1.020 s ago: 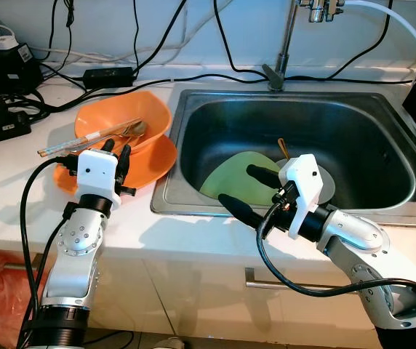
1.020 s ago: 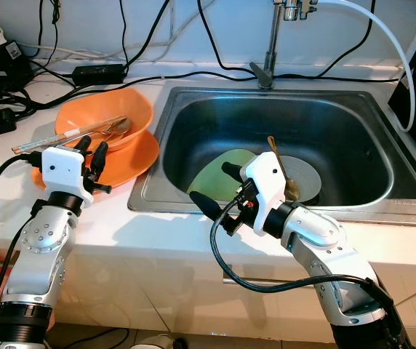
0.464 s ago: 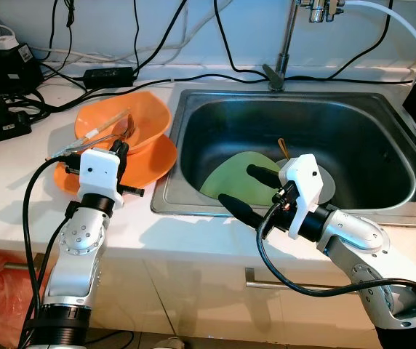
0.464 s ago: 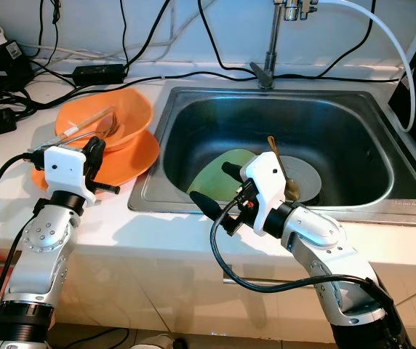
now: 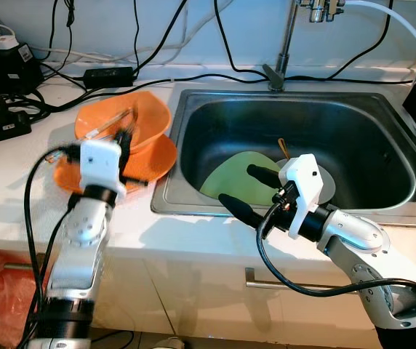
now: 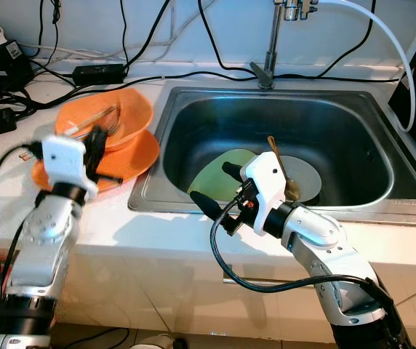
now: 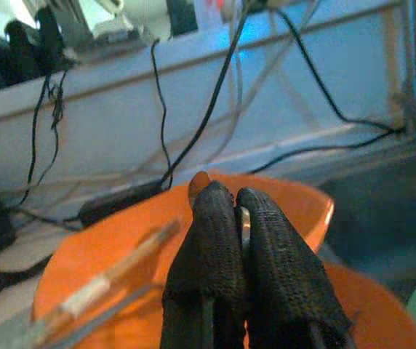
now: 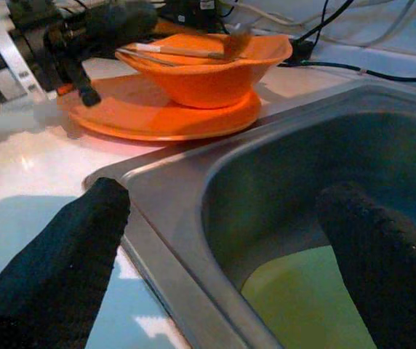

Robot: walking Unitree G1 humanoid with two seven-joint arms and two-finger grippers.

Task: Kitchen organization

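- the left gripper (image 7: 241,240) sits at centre-left of the head views, over the near rim of the orange bowl (image 5: 144,113). its two black fingers (image 7: 215,240) are pressed together, with a sliver of metal showing between them in the left wrist view; what that metal belongs to i cannot tell.
- the orange bowl rests on an orange plate (image 5: 157,161) on the white counter (image 5: 12,189), left of the sink (image 5: 295,116), in the upper left part of the frame.
- chopsticks (image 5: 110,123) lie in the bowl, long axis slanting from its near left rim up toward the far right. they lie just ahead of the left fingertips, slightly to the left in the wrist view.
- the right gripper (image 5: 248,190) hangs over the sink's front rim at lower centre, fingers wide apart and holding nothing. one finger lies over the counter edge, the other over the basin.
- in the basin, a green plate (image 5: 241,174) lies flat just beyond the right gripper, with a grey plate (image 6: 306,174) to its right and a spoon (image 6: 281,166) across that one.
- judgement: the left arm is far nearer the bowl and chopsticks; the right arm is nearer the green plate, which lies straight ahead of and below its open fingers.
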